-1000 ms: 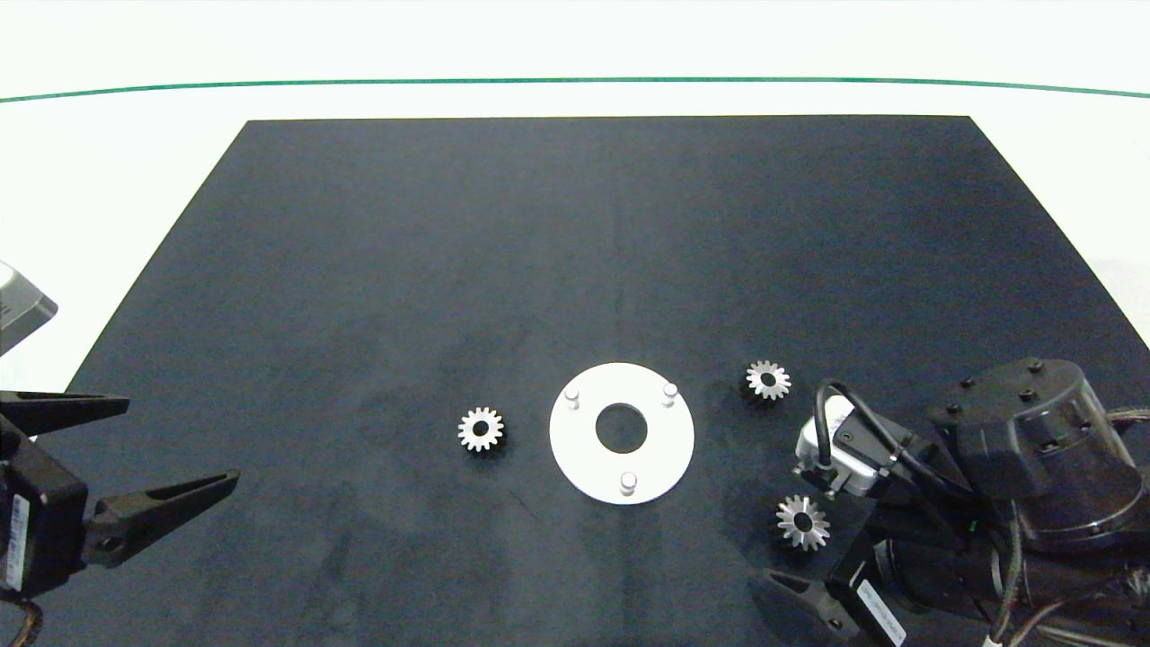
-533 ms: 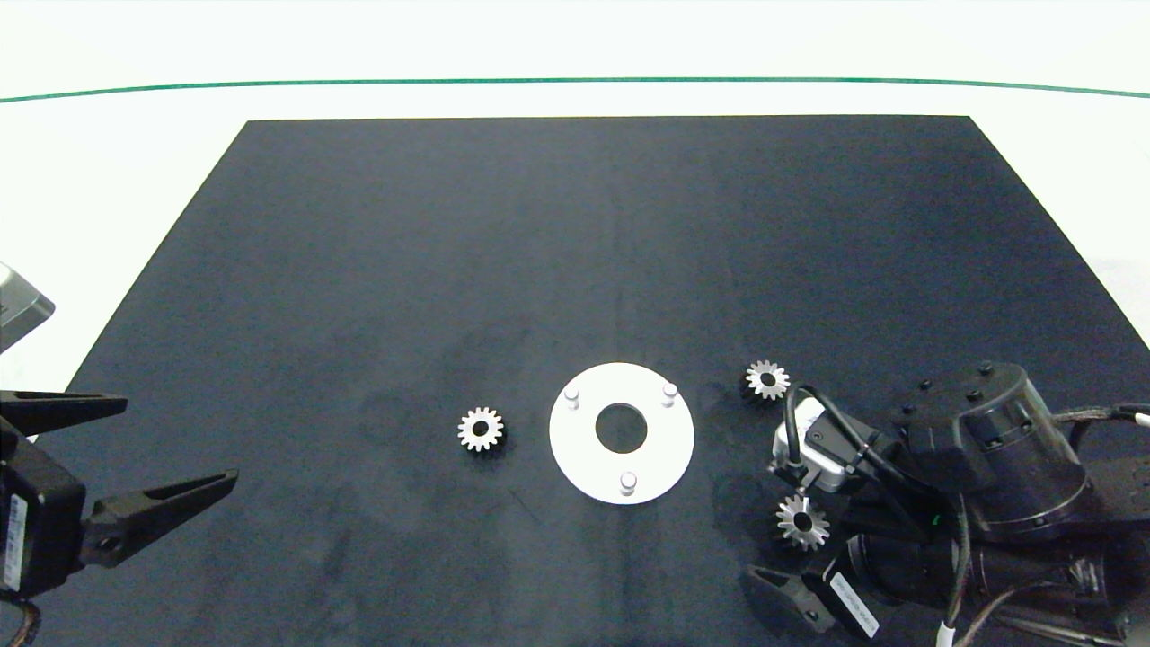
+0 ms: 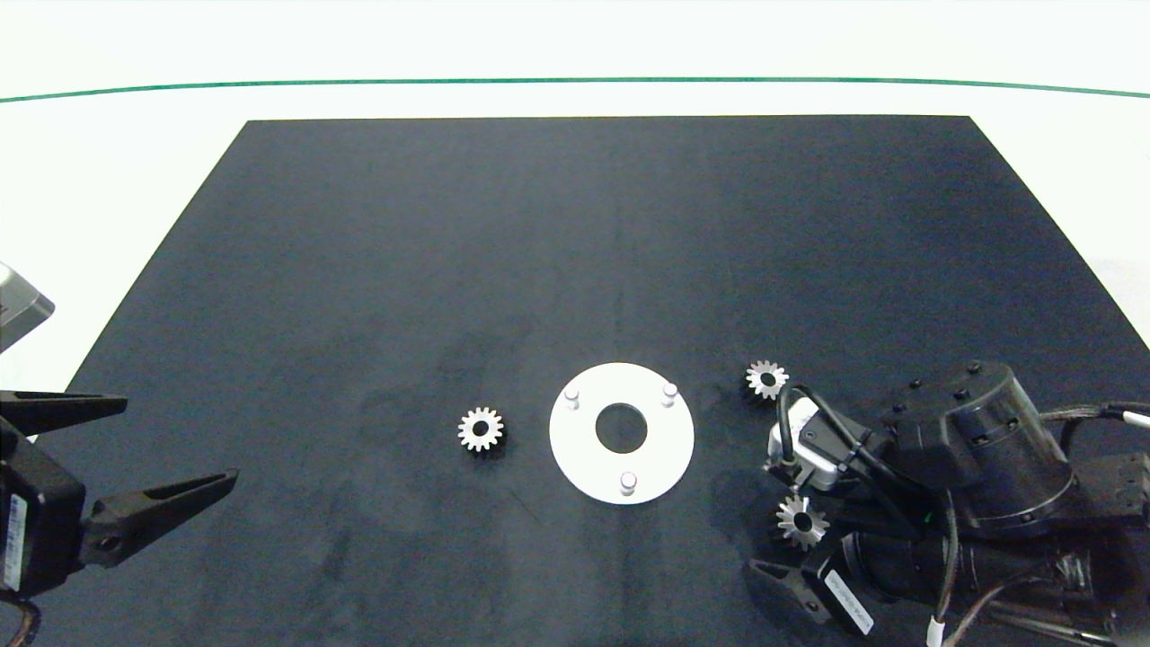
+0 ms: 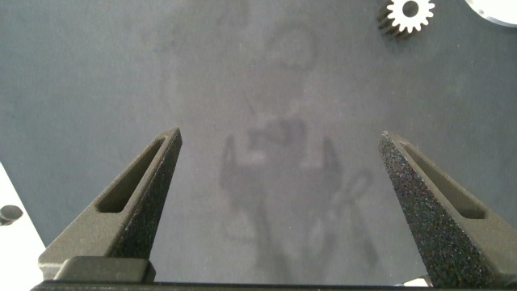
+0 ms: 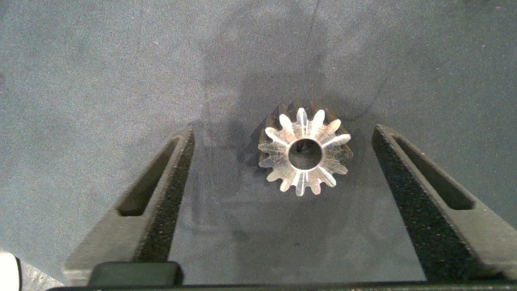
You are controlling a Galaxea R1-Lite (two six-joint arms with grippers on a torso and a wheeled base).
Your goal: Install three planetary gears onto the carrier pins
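Note:
Three silver planetary gears lie flat on the black mat: one (image 3: 482,429) left of the white disc (image 3: 575,449), one (image 3: 766,379) to its right, one (image 3: 801,521) at its lower right. The three carrier pins (image 3: 572,395) (image 3: 669,392) (image 3: 628,483) stand bare on the disc. My right gripper (image 5: 283,133) hangs open over the lower right gear (image 5: 304,151), which lies between the fingers, touching neither and nearer one of them. In the head view the right wrist camera (image 3: 804,445) hides one right finger. My left gripper (image 3: 180,440) is open at the mat's left edge, far from the gears.
The black mat (image 3: 575,252) covers most of the white table; a green line (image 3: 575,80) runs along the far side. In the left wrist view the left gear (image 4: 409,14) and the disc's rim (image 4: 497,8) show far beyond the open left gripper (image 4: 279,136).
My right arm has moved left, further over the lower right gear and toward the disc. The left arm, the gears and the disc have not moved.

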